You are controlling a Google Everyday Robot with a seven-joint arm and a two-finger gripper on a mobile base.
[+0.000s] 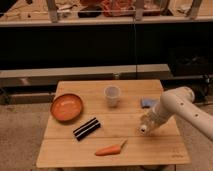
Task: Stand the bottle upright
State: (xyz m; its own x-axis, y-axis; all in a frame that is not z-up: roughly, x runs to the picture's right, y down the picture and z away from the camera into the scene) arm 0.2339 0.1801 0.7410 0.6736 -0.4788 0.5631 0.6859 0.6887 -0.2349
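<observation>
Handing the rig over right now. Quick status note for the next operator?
Gripper: low over the right part of the table, at the bottle; a hold on it is not confirmed.
Bottle: at the gripper's tip, right of and nearer than the cup; it looks tilted, not upright.
Done: gripper is at the bottle.
Left: confirm the grasp, stand the bottle upright on bare wood, release.
</observation>
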